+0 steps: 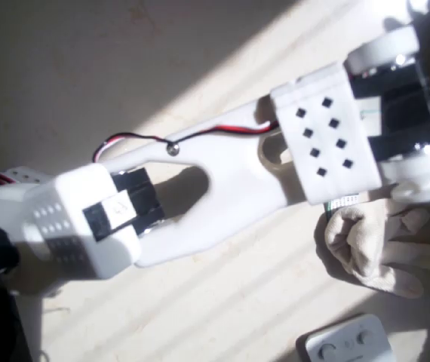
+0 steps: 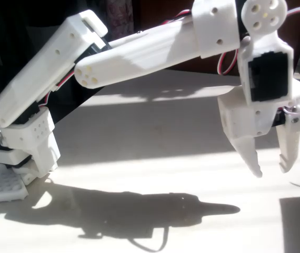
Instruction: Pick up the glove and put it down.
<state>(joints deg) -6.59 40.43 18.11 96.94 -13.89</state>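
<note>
The off-white glove point(image 1: 381, 245) lies on the table at the right of the overhead view, stubby fingers pointing right, just below the arm's wrist block point(image 1: 328, 139) in the picture. In the fixed view my gripper point(image 2: 271, 168) hangs above the table at the right, fingertips pointing down. It is open with a narrow gap and nothing between the fingers point(image 2: 255, 163). From overhead the wrist housing hides the fingertips.
A grey device with round buttons point(image 1: 347, 343) lies at the bottom edge, below the glove. A sliver of a green-and-white card point(image 1: 345, 201) peeks out under the wrist. The white arm spans the table from its base point(image 2: 13, 153) at the left. Strong sun casts hard shadows.
</note>
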